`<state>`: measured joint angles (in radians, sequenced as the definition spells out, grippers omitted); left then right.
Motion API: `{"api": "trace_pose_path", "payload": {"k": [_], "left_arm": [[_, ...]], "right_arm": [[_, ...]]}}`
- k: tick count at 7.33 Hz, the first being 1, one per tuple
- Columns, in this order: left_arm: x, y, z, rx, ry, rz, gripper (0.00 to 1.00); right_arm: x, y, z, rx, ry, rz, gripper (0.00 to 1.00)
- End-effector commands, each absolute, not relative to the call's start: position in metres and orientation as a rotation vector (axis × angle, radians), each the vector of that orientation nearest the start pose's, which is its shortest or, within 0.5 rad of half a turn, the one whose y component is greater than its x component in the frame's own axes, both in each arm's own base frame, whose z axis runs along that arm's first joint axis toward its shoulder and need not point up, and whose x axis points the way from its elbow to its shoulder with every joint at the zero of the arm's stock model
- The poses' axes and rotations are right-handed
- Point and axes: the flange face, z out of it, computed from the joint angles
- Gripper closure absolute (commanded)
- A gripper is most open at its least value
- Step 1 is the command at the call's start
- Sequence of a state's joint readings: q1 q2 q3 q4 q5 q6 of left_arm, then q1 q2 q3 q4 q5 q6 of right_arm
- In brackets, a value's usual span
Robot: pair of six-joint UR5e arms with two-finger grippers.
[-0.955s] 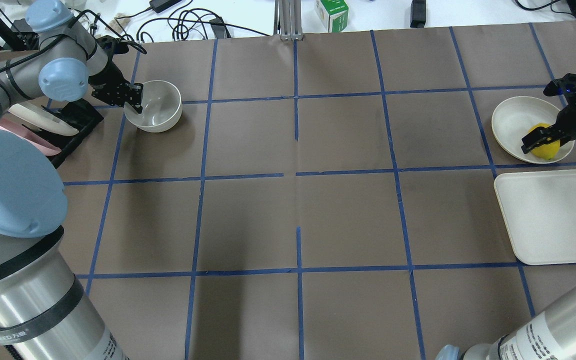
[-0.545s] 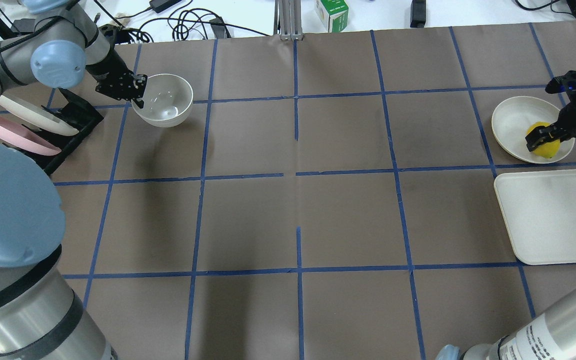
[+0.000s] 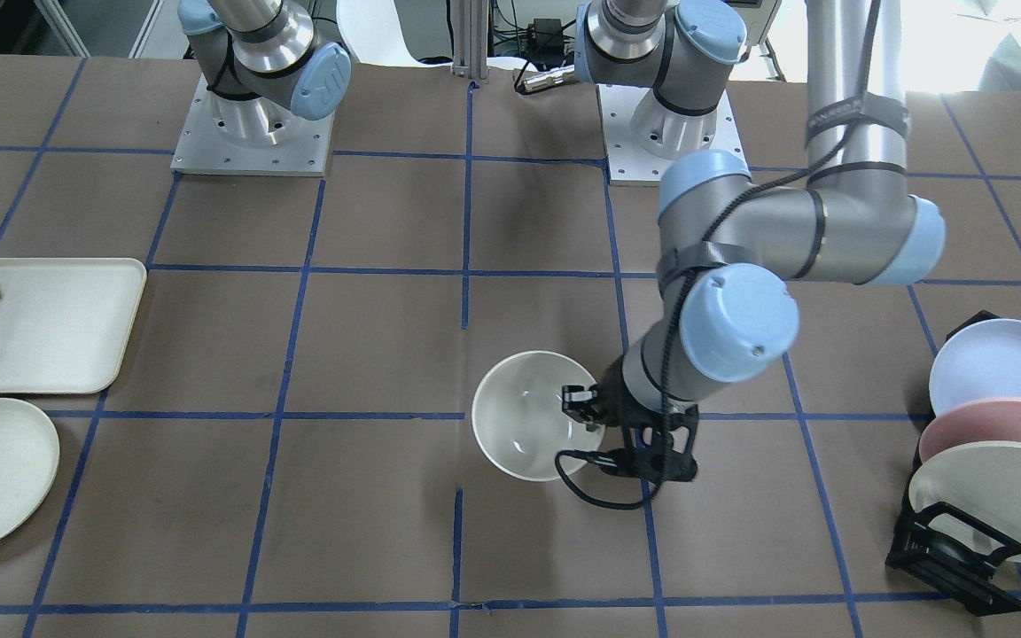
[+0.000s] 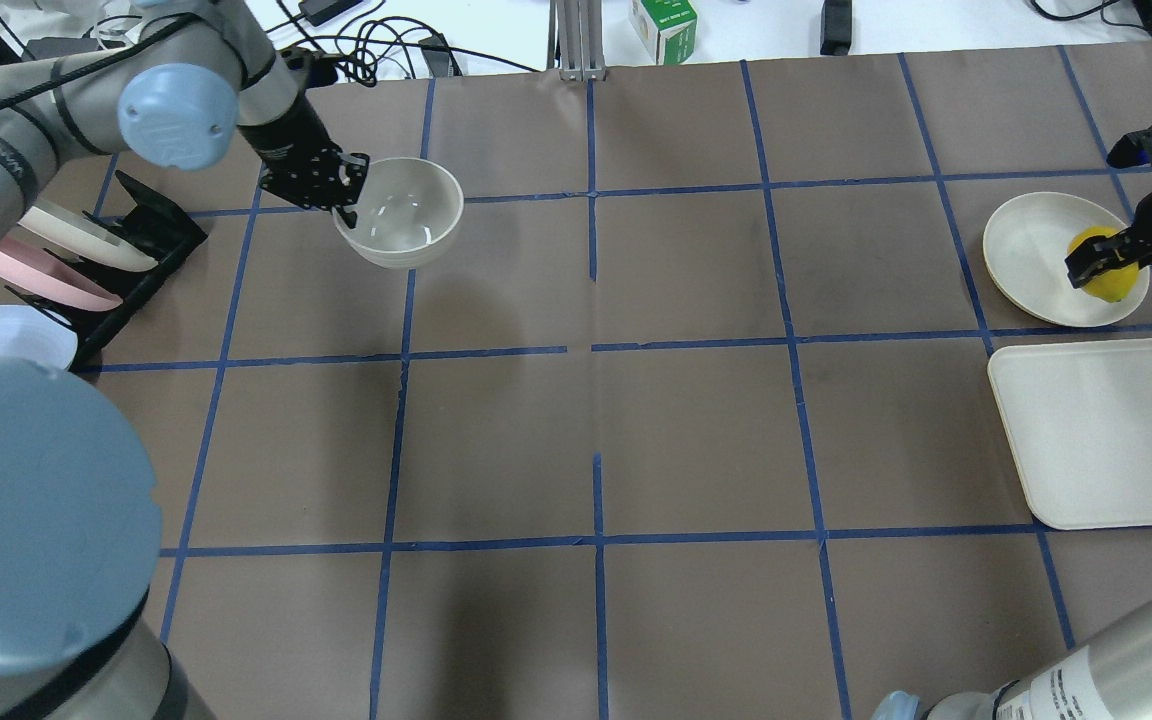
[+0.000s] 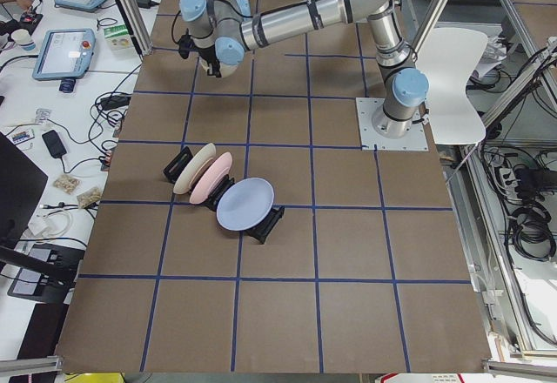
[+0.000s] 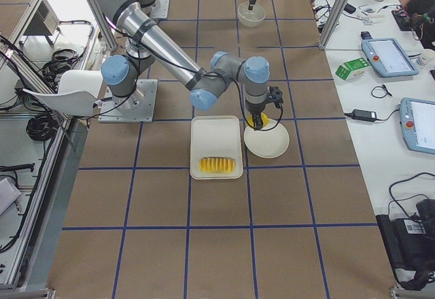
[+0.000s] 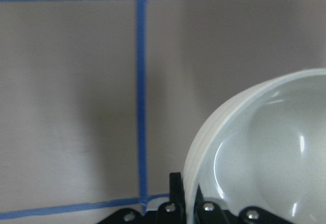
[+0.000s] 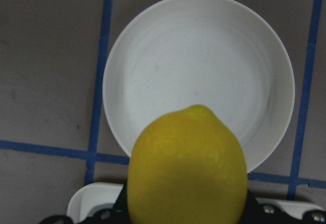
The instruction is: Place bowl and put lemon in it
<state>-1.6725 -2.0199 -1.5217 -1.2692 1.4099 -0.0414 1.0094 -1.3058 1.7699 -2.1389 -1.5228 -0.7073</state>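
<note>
While the left hand point(image 4: 347, 203) is clamped on its rim, the bowl point(image 4: 411, 215) hangs upright above the table point(image 4: 596, 420), near the plate rack point(image 4: 141, 245) | right hand point(image 4: 1099, 266) clenched around the lemon point(image 4: 1094, 244), raised over the flat plate point(image 4: 1026, 250) at its edge | tray point(image 4: 1086, 440) just beside that plate.

Bright, even overhead light; soft shadows (glints inside the bowl point(image 7: 265, 152)); wrist views perhaps slightly blurred.

Bowl point(image 4: 401, 212): glossy off-white, deep, round, upright, suspended clear of the counter point(image 4: 696, 430), far left. Lemon point(image 8: 187, 168): bright yellow, oval, whole, suspended above the near rim of the far-right plate point(image 4: 1021, 245).
</note>
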Motion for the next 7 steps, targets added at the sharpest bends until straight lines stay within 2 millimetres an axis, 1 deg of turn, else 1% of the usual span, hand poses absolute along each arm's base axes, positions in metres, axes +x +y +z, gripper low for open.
{"api": "trace_pose_path", "payload": {"k": [1, 2, 3, 4, 5, 6, 7], "left_arm": [[-0.249, -0.576, 0.25, 0.142, 3.302, 0.088, 1.0], [-0.252, -0.571, 0.23, 0.12, 3.313, -0.023, 1.0], [-0.259, -0.57, 0.217, 0.13, 3.314, -0.049, 1.0], [-0.261, -0.573, 0.223, 0.136, 3.32, -0.083, 1.0], [-0.263, -0.571, 0.221, 0.13, 3.32, -0.072, 1.0], [-0.264, -0.565, 0.224, 0.097, 3.318, -0.074, 0.22], [-0.261, -0.566, 0.224, 0.082, 3.321, -0.071, 0.0]], "right_arm": [[-0.119, -0.541, 0.356, -0.247, 3.124, -0.108, 0.8], [-0.088, -0.544, 0.357, -0.251, 3.117, -0.093, 0.8], [-0.055, -0.546, 0.355, -0.216, 3.109, -0.067, 0.8], [-0.016, -0.549, 0.354, -0.147, 3.098, -0.064, 0.8], [0.037, -0.549, 0.353, -0.125, 3.094, -0.057, 0.8], [0.091, -0.544, 0.351, -0.085, 3.101, -0.055, 0.8], [0.124, -0.541, 0.346, -0.089, 3.1, -0.044, 0.79]]}}
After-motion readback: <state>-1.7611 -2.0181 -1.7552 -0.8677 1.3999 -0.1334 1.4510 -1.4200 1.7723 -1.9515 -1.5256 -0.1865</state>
